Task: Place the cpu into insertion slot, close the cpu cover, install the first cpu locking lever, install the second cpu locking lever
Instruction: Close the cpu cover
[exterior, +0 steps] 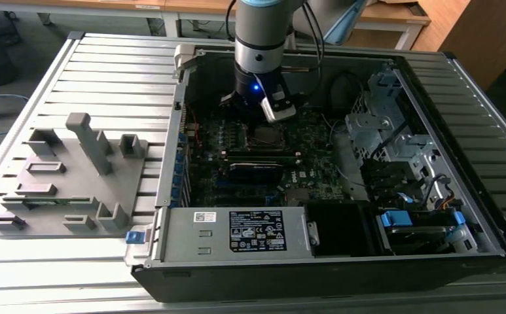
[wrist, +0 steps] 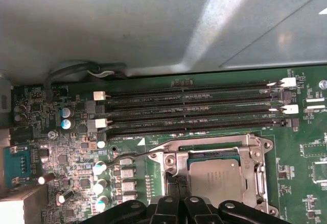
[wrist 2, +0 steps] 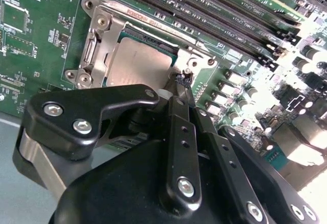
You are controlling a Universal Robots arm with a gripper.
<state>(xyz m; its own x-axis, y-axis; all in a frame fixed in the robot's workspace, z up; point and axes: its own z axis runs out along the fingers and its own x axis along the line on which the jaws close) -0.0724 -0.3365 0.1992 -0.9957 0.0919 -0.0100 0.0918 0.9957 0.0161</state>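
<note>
Gripper point(wrist 2: 181, 81) low at corner of insertion slot point(exterior: 264, 135), fingers pinched narrow, nothing clearly held. Cpu point(wrist: 214, 178) seated in slot, cpu cover point(wrist: 204, 143) lying flat over its edges. Locking lever point(wrist: 130, 156) juts out from socket, looks unlatched (thin wire, little to push on). Risk, my read: tips slide off lever, it springs up, cover lifts; or tips scrape capacitors point(wrist: 99, 185) just beside.
</note>
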